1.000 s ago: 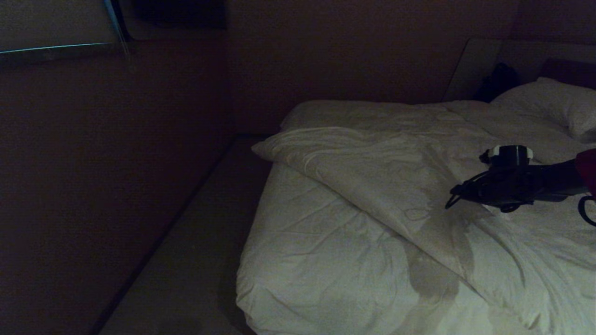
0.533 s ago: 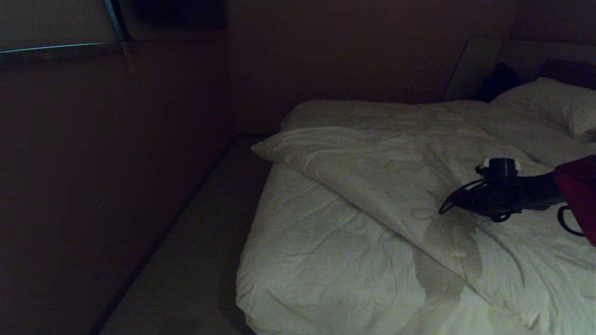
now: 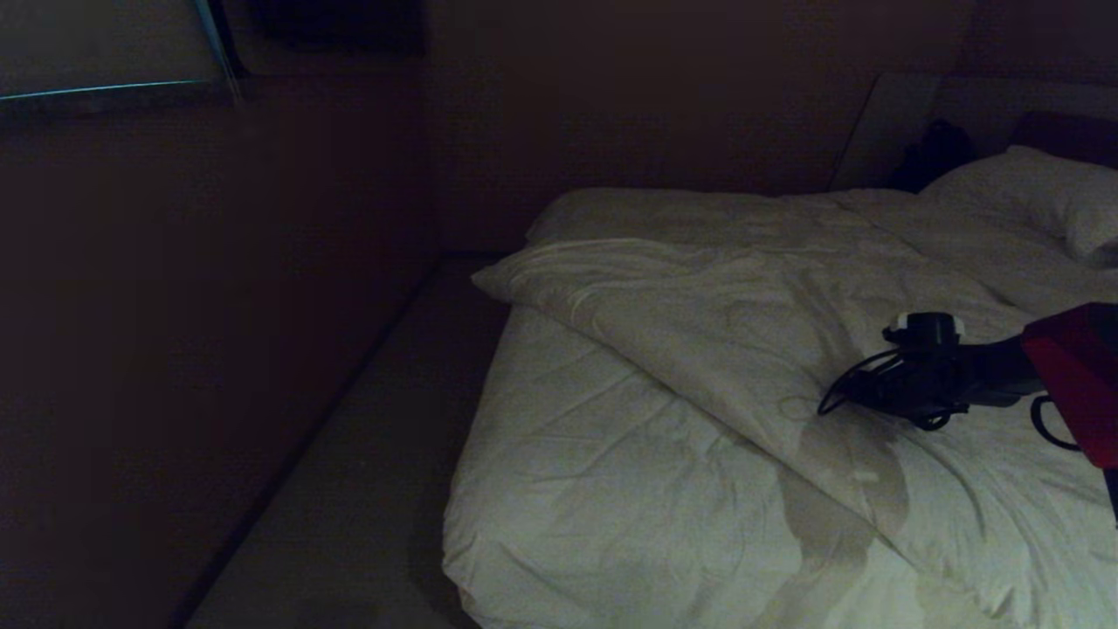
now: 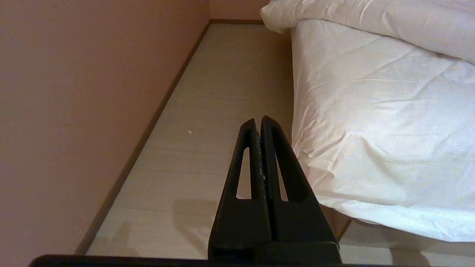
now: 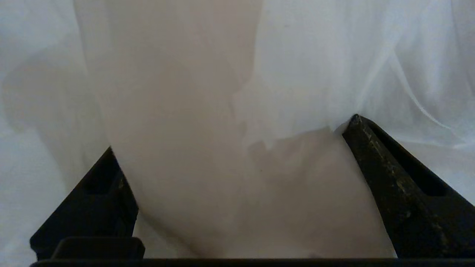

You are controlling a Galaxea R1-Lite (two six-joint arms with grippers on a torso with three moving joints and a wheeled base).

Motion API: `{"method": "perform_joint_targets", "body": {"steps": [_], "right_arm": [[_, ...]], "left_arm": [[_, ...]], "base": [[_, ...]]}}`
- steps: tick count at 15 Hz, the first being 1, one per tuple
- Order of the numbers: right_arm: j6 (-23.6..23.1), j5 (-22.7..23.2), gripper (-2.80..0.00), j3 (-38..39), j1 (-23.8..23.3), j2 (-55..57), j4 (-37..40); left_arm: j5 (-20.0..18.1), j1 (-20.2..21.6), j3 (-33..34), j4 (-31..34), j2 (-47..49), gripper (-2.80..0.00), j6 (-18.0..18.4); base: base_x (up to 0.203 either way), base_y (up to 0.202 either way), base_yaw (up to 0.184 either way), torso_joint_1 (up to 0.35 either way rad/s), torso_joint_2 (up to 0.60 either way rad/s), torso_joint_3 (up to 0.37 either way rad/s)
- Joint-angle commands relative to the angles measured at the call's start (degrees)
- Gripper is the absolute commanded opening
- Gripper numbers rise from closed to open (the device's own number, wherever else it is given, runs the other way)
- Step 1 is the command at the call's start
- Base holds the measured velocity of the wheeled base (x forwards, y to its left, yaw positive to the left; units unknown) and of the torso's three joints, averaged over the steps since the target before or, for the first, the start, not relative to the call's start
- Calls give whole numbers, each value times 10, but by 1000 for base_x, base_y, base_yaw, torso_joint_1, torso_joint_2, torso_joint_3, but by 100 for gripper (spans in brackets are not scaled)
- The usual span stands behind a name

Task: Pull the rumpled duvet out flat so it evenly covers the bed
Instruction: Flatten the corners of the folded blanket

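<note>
The white creased duvet lies folded back on a diagonal across the bed, leaving the near left corner's sheet bare. My right arm reaches in from the right, low over the duvet's folded part. In the right wrist view my right gripper stands open, its fingers wide apart with a bulge of duvet between them. The left gripper is shut and empty, parked over the floor beside the bed's corner. The duvet's edge shows beyond it.
A white pillow lies at the bed's far right, with a dark object behind it by the headboard. A narrow strip of floor runs between the bed's left side and a wall.
My right arm has sunk closer to the duvet and drifted slightly left in the head view. The duvet and the left arm have not moved.
</note>
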State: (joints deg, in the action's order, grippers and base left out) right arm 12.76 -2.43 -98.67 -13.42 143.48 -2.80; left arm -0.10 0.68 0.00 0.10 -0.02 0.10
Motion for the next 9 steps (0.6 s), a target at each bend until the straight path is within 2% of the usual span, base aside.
{"method": "perform_joint_targets", "body": {"steps": [1,9], "right_arm": [[1,0,-280,1,0,2,1],[16,3,-280,5,1,-29,2]], "left_arm": [[0,0,0,0,0,-280,0],[0,0,0,0,0,-280,0]], "base": [[0,0,0,0,0,0],[0,0,0,0,0,0]]}}
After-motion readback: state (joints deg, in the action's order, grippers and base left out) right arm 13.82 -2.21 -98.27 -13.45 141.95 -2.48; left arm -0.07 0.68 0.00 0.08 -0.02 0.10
